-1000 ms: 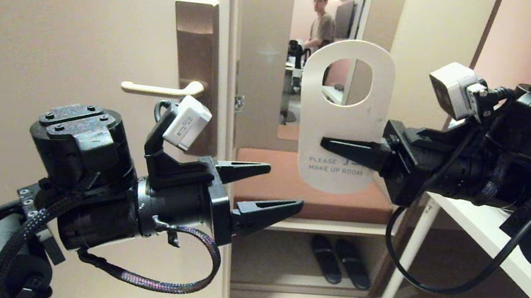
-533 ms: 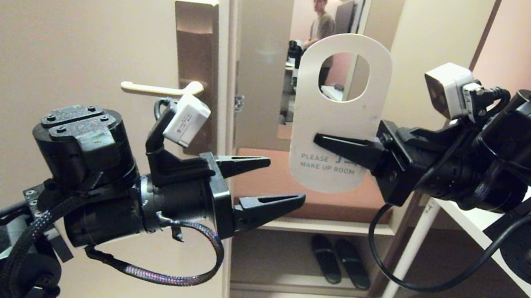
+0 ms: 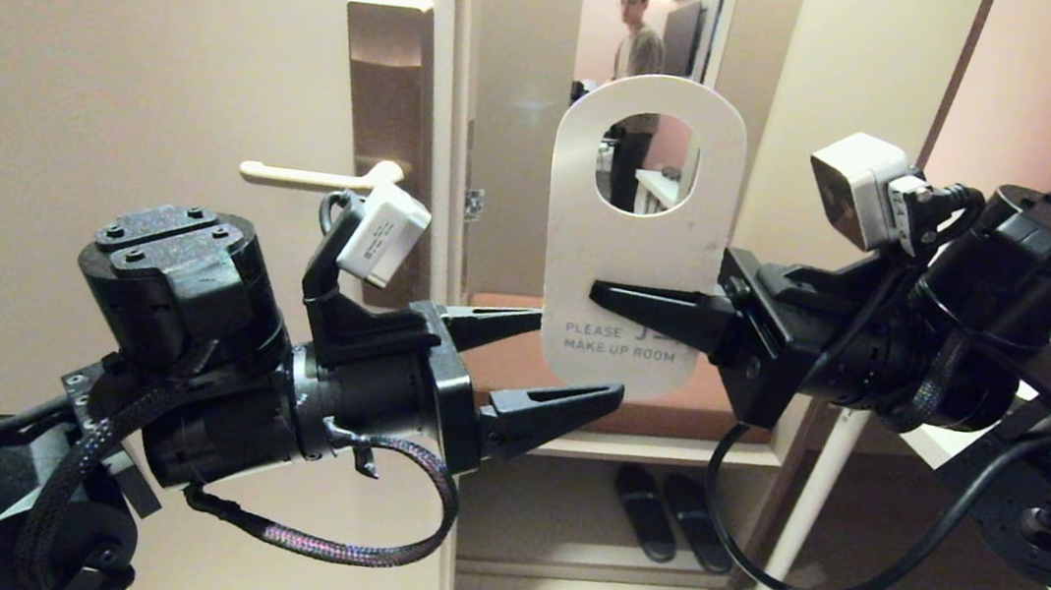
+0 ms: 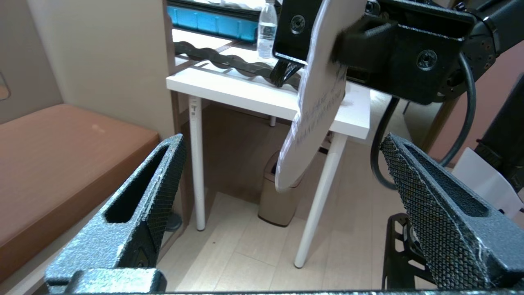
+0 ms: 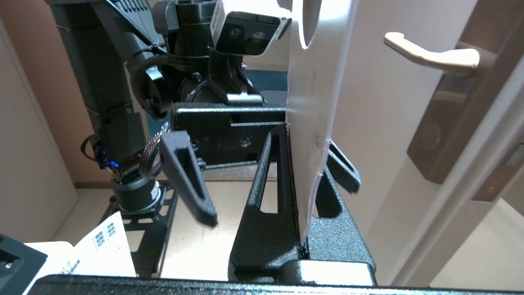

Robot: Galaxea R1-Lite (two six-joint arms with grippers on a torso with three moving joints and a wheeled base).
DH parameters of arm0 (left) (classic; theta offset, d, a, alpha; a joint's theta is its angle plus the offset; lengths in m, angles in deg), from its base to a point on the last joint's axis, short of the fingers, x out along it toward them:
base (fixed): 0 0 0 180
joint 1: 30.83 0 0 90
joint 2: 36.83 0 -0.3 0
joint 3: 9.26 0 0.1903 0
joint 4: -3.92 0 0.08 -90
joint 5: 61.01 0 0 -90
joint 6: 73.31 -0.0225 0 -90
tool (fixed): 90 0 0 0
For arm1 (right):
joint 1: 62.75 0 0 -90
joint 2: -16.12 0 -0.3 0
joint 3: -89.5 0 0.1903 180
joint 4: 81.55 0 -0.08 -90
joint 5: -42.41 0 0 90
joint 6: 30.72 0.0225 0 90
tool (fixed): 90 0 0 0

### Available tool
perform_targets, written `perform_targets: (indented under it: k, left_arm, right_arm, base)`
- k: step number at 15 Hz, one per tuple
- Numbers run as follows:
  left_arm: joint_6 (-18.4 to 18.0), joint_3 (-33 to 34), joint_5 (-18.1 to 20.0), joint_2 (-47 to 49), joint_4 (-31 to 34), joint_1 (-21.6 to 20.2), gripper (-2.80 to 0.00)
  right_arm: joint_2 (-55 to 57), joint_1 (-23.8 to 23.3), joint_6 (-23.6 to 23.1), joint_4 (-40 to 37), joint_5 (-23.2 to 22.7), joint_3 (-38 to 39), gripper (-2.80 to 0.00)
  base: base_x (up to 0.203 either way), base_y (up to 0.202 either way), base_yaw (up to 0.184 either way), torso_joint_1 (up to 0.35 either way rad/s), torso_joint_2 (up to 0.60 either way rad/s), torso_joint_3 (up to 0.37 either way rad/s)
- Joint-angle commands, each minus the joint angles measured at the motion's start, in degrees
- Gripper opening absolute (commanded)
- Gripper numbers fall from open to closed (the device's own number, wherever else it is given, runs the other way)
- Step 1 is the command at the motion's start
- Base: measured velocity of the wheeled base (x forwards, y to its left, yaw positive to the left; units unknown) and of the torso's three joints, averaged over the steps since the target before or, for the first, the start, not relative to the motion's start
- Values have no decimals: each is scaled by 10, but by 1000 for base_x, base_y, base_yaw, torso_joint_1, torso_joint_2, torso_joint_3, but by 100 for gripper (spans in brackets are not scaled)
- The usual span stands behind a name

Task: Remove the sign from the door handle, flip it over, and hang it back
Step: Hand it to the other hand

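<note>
The right gripper clamps the sign upright — the left gripper, fingers wide, brackets its lower edge at seven o'clock; the door handle hangs bare at nine o'clock.

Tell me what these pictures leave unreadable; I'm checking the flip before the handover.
- Sign, back face: head view shows only the white PLEASE MAKE UP ROOM side; both wrist views see it nearly edge-on.
- Middle of the sign's lettering: right tool's finger covers it in the head view.
- Door handle: its plate partly hides behind the left wrist camera.
- Left tool: open, sign between its fingers, contact unclear.
</note>
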Motion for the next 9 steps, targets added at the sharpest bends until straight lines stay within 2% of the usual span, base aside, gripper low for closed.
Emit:
perform_targets:
  k: [1, 5, 9]
  left_arm:
    - [1, 0, 1, 1, -6, 8, 0]
    - [5, 1, 1, 14, -44, 11, 0]
    - [19, 3, 1, 12, -49, 23, 0]
  right_arm:
    - [0, 9, 2, 4, -4, -1, -280]
    - [-4, 26, 24, 5, -4, -2, -280]
    - [-10, 28, 31, 4, -4, 1, -280]
  base:
    - [0, 0, 0, 0, 0, 0]
    - [0, 0, 0, 0, 0, 0]
    - [0, 0, 0, 0, 0, 0]
